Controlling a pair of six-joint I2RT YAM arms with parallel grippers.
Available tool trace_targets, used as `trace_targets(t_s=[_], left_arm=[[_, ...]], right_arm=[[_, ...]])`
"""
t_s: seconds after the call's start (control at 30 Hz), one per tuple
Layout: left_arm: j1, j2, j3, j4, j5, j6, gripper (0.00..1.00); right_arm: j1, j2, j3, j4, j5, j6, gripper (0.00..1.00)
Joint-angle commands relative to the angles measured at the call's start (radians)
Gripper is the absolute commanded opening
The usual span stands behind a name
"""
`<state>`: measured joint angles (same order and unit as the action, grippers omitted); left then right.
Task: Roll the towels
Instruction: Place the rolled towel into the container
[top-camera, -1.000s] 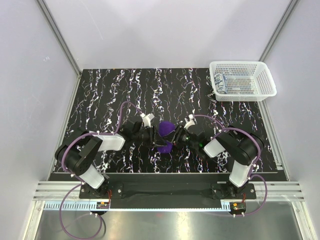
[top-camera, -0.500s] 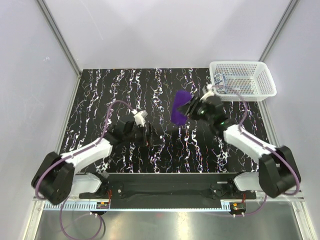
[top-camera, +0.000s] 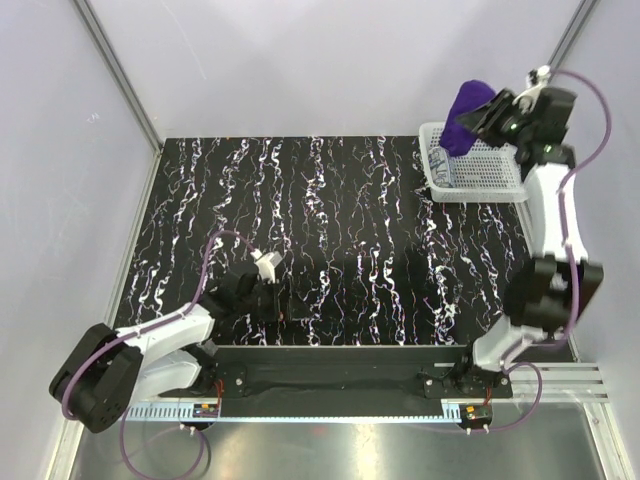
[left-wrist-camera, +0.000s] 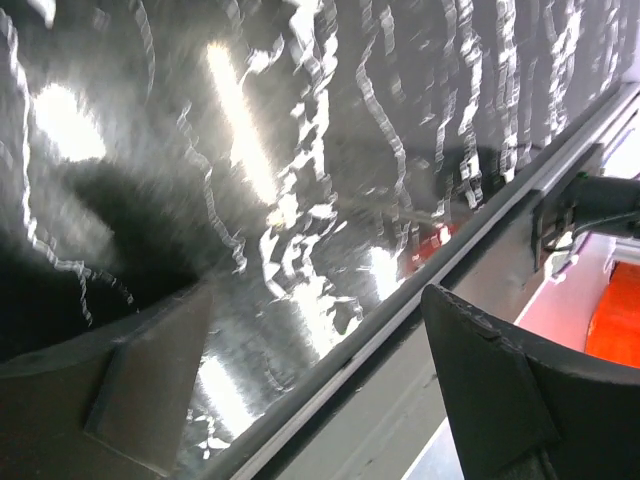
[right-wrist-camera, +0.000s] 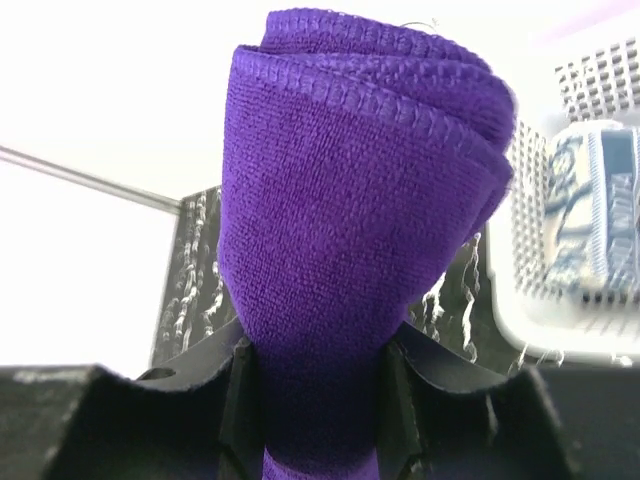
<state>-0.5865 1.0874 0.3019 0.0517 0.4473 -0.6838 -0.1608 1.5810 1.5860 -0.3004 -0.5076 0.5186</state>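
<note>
Towels: purple towel (top-camera: 463, 112) and patterned towel (top-camera: 442, 166) both sit at the upper right of the overhead frame.

Lower left, overhead frame: the left arm lies low and stretched along the near edge of the tabletop (top-camera: 350, 220), a black surface with white veining. The left tool (left-wrist-camera: 320, 395) has its jaws wide apart. In its wrist view the two dark fingers (left-wrist-camera: 150, 390) stand at either side of the frame, with bare tabletop and the edge rail between them. It touches neither towel and is well apart from both.

Upper right, overhead frame: the right arm reaches up and back. The right tool (top-camera: 492, 117) is clamped on the purple towel and holds it off the tabletop. The wrist view shows the cloth gathered into an upright bundle of layered folds, stitched hem at the top, its lower part pinched between the jaws. In the overhead frame the bundle overlaps the upper left corner of the white mesh basket (top-camera: 478, 195). Whether it hangs directly over the basket cannot be told.

The patterned towel, white with blue-grey print, lies inside the basket against its left wall as a compact bundle.
</note>
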Motion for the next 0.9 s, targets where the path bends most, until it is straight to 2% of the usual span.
trace_targets(t_s=[0.0, 0.07, 0.2, 0.3, 0.5, 0.53, 0.63, 0.87], left_arm=[[0.001, 0.009, -0.04, 0.146, 0.019, 0.006, 0.91], [0.002, 0.034, -0.058, 0.175, 0.022, 0.016, 0.91], [0.002, 0.061, -0.084, 0.22, 0.039, 0.052, 0.91], [0.002, 0.088, -0.092, 0.272, 0.047, 0.059, 0.92], [0.001, 0.203, -0.063, 0.307, 0.068, 0.061, 0.92], [0.002, 0.215, -0.061, 0.309, 0.068, 0.063, 0.96], [0.002, 0.227, -0.053, 0.309, 0.065, 0.063, 0.97], [0.002, 0.25, -0.043, 0.313, 0.07, 0.063, 0.97]], right_arm=[[-0.098, 0.241, 0.22, -0.128, -0.336, -0.014, 0.29], [-0.123, 0.368, 0.303, -0.137, -0.405, -0.028, 0.29], [-0.146, 0.539, 0.571, -0.296, -0.42, -0.144, 0.3], [-0.178, 0.649, 0.681, -0.31, -0.404, -0.152, 0.3], [-0.21, 0.821, 0.807, -0.276, -0.462, -0.146, 0.3], [-0.217, 0.849, 0.828, -0.278, -0.47, -0.143, 0.3], [-0.227, 0.97, 0.9, -0.276, -0.499, -0.117, 0.31], [-0.226, 1.085, 0.948, -0.341, -0.467, -0.169, 0.3]])
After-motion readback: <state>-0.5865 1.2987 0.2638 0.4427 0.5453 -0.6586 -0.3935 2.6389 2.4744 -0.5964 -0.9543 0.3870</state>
